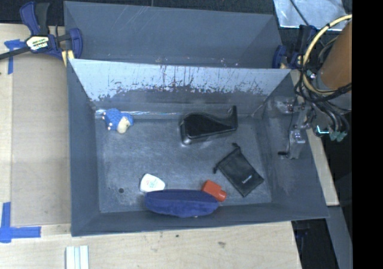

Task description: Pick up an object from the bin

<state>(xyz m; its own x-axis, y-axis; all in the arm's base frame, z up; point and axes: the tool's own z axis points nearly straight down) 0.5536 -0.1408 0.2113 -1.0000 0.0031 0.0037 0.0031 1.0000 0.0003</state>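
My gripper [297, 137] hangs at the right side of the bin, above its sloping right wall, with nothing seen in it. Nearest to it, down and to the left on the bin floor, lies a flat black square pouch [241, 173], turned on a corner. A black curved plastic thing shaped like a tape dispenser [206, 126] rests in the middle near the back wall. A small orange block [214, 190] sits at the front, touching the right end of a dark blue oblong cushion [179, 202].
A white rounded piece [152, 183] lies just above the blue cushion's left end. A small blue and yellow toy [117, 121] sits in the back left corner. The arm with its looped cables stands beyond the bin's right rim.
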